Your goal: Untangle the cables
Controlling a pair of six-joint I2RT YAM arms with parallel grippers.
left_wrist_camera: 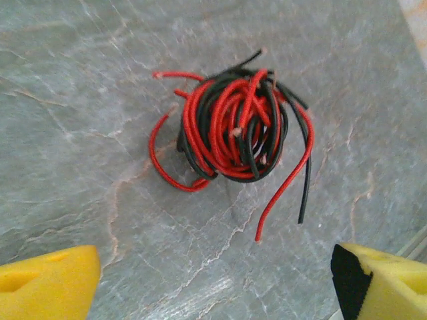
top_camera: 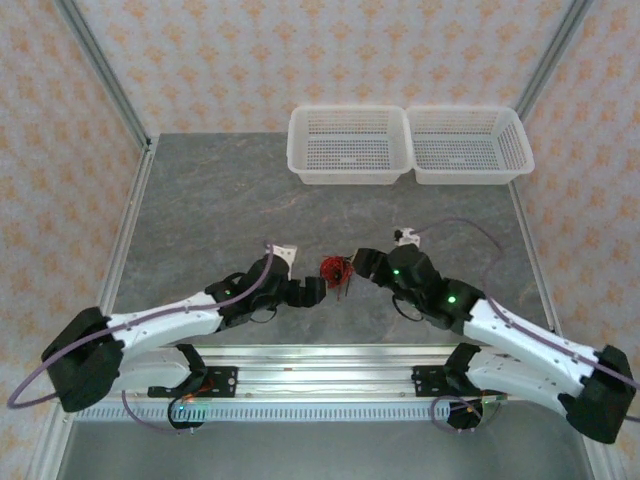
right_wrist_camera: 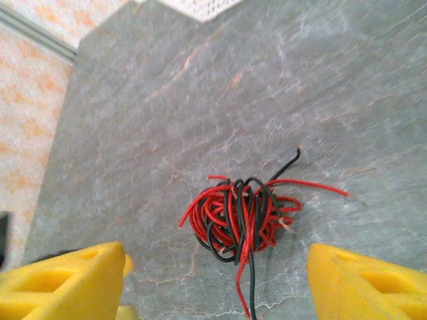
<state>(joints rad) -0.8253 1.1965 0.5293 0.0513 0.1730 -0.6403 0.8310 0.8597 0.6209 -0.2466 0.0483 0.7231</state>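
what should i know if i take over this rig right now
Left gripper: open, holding nothing, just left of the cables.
Right gripper: open, holding nothing, just right of them.
Cables: one red-and-black ball on the table between the grippers, a few ends loose.
Done: no strand separated yet.
Left: the whole untangling.

far side of cables [top_camera: 336, 269]: bare table [top_camera: 220, 200], loads of room | left: left gripper [top_camera: 316, 290] parked close | right: right gripper [top_camera: 362, 266] close too | baskets [top_camera: 348, 112] way back, no bother
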